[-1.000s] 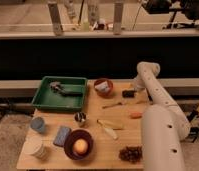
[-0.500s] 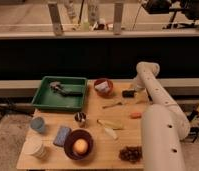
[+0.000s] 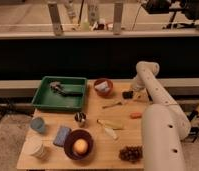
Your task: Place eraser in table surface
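Your gripper (image 3: 135, 93) is at the worktop's (image 3: 109, 150) one o'clock corner, with the black eraser (image 3: 127, 94) right at its nine o'clock, and you cannot tell if the jaws are open or closed.

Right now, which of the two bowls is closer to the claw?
The reddish bowl beside the green tray: the claw is right by it, at the black eraser. The dark bowl holding an orange ball sits much farther away.

The gripper (image 3: 136, 94), over the far right of the grained, matt wooden table surface (image 3: 128, 131), looked smooth pale plastic; the eraser (image 3: 127, 94) just beside it was matt black.
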You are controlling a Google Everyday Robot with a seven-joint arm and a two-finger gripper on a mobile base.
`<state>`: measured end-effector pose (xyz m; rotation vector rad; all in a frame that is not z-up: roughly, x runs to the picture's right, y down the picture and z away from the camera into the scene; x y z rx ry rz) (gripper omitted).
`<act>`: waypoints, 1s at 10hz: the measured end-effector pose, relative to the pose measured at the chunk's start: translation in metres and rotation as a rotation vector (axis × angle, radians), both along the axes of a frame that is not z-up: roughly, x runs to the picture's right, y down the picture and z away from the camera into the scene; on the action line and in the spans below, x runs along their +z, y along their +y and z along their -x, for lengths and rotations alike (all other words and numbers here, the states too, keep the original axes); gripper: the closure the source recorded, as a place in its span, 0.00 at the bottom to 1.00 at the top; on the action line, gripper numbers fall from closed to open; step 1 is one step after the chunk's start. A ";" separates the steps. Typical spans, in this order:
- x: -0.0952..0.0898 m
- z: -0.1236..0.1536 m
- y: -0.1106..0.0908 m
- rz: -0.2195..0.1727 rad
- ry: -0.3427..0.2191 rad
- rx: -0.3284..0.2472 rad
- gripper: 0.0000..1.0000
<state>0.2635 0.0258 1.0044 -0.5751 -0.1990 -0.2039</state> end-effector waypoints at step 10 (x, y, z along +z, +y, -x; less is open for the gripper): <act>-0.002 0.003 0.000 0.008 -0.015 -0.003 0.98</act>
